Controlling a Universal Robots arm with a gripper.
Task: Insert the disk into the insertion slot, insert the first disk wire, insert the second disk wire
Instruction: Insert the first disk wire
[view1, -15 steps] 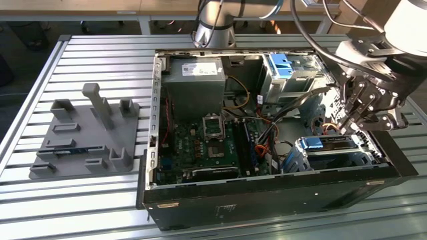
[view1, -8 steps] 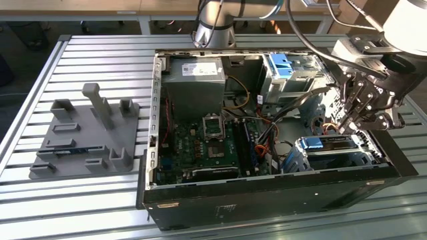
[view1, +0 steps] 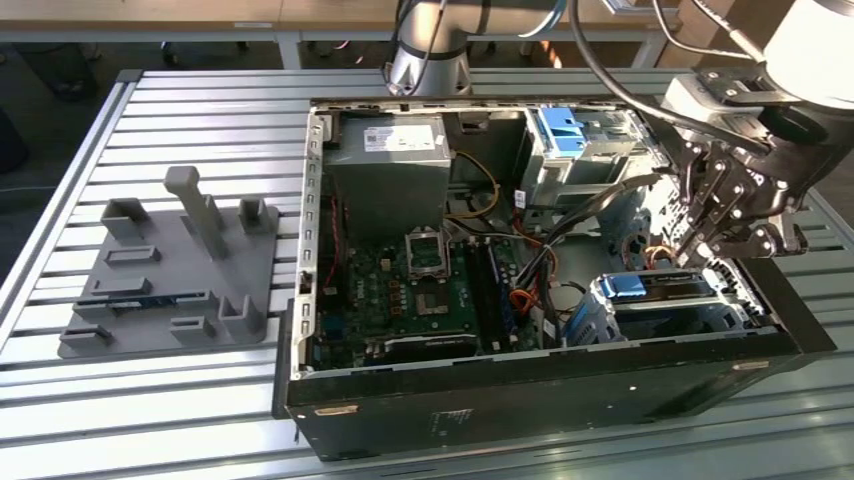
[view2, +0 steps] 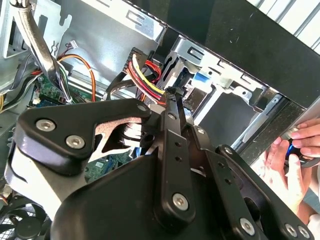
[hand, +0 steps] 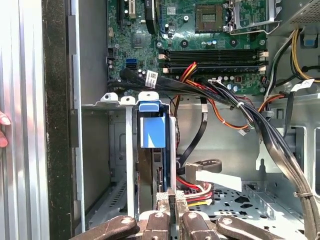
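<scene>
The disk (view1: 650, 289) already sits in the insertion slot (view1: 687, 320), at the exterior view's right. The gripper (hand: 171, 201) looks clenched, probably on the red-yellow disk wire (hand: 196, 188). Both wires seemingly remain unplugged.

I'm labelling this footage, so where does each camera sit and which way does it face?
Exterior view: high off the arm, looking down into the open black computer case; grey arm and black gripper show.
First wrist view: on the wrist, looking past the gripper at the blue-framed silver disk in the perforated silver insertion slot.
Second wrist view: behind the gripper, facing the slot; a person's hand beside the case.
Both wrist views share the red-and-yellow wires.
</scene>
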